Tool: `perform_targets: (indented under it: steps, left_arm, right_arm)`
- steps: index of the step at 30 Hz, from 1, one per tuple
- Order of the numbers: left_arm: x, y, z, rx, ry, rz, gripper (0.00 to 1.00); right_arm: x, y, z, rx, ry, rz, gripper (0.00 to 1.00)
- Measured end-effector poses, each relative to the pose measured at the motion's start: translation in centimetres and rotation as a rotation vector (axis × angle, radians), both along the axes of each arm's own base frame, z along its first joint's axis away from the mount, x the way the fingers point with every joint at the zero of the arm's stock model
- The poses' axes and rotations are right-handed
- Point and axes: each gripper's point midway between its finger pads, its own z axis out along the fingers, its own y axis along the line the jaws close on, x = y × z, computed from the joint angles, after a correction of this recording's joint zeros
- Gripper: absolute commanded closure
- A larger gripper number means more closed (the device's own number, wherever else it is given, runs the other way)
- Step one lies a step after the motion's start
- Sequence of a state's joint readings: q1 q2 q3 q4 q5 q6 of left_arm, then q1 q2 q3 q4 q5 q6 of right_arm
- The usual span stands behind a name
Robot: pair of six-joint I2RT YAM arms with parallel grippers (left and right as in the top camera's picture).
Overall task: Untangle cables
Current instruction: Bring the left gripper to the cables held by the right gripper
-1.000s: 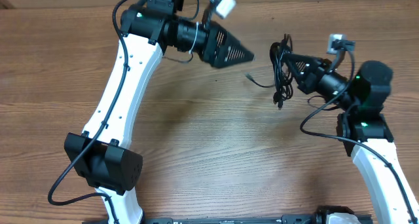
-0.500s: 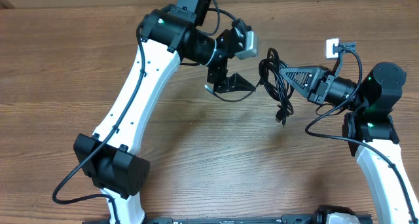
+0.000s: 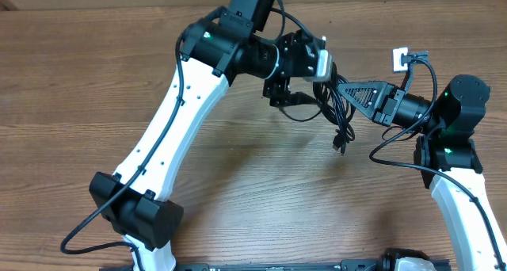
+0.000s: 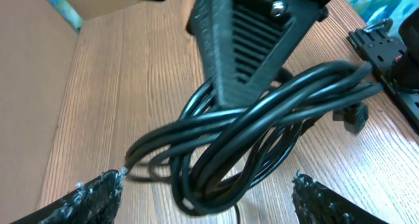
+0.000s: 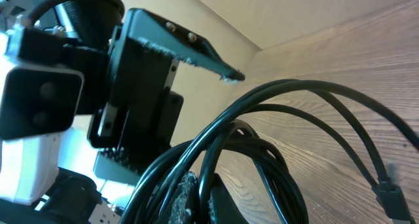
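There's the right claw [image 3: 345, 86] clamped shut on the cables [image 3: 336, 111], the bundle dangling beneath it over the table [image 3: 238, 168]. The left claw [image 4: 206, 188] gapes wide around the loops just beside it, gripping nothing. Smart play, I reckon: pinch one outer strand, then draw away slowly.

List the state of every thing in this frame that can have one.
cables: still tangled, bunched in one looped bundle, with a plug end trailing below.
right gripper: shut on the cables, holding the bundle at its tip.
left gripper: open, fingertips wide apart on either side of the bundle, not gripping it.
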State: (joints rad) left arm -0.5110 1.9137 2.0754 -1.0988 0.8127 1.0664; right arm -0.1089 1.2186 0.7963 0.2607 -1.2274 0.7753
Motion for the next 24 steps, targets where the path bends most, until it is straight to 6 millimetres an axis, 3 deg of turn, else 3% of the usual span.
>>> perform_targets:
  steps: [5,10,17,22,24]
  left_arm:
    - [-0.9,-1.0,-0.1,0.007,-0.021,-0.036,0.36]
    - [-1.0,-1.1,-0.1,0.010,-0.038,-0.045,0.39]
    - [-1.2,-1.5,-0.1,0.011,-0.054,-0.056,0.70]
    - [-1.2,-1.6,0.0,0.011,-0.061,-0.056,0.75]
    - [-1.2,-1.5,0.1,0.010,-0.062,-0.056,0.83]
  right_arm:
    - [0.0,0.0,0.0,0.005,0.011,0.000,0.96]
    - [-0.1,0.0,0.0,0.011,0.023,0.005,0.96]
    - [-0.4,0.2,-0.1,0.018,0.042,0.023,0.96]
    - [-0.4,0.2,-0.1,0.020,0.046,0.025,0.96]
    - [-0.4,0.2,-0.1,0.020,0.046,0.025,0.96]
